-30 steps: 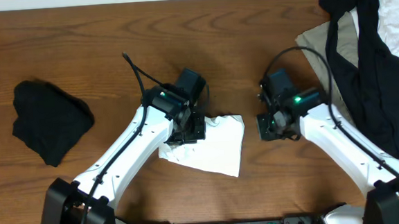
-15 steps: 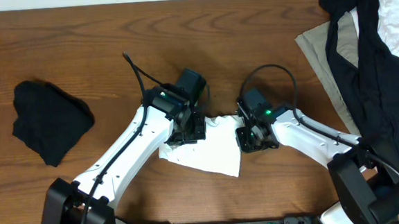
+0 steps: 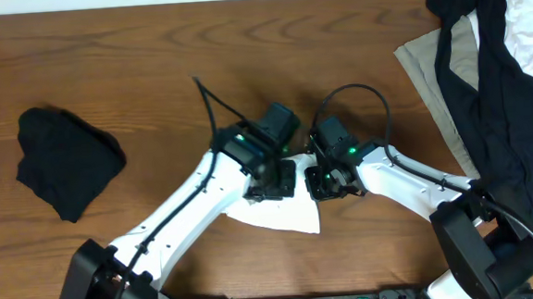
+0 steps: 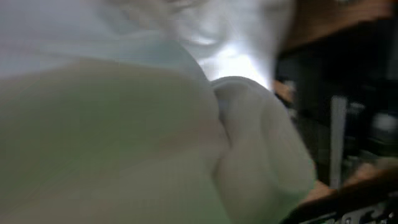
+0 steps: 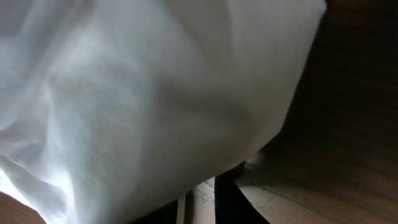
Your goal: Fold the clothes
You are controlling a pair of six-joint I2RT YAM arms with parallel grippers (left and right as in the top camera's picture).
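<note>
White T-shirt (image 3: pixel 285 218) — in left gripper (image 3: pixel 280 179); against right gripper (image 3: pixel 323 183).

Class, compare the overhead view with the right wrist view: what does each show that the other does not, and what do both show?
Only overhead: the black garment lying apart at the left, the clothes pile at the right edge, the left arm and the right arm. Only right wrist: the white shirt with its creases, close up. Both: the white shirt and the table.

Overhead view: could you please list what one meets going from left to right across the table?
Black garment, left gripper, right gripper, heap of beige, black and white clothes; the white T-shirt under both grippers is left unplaced.
</note>
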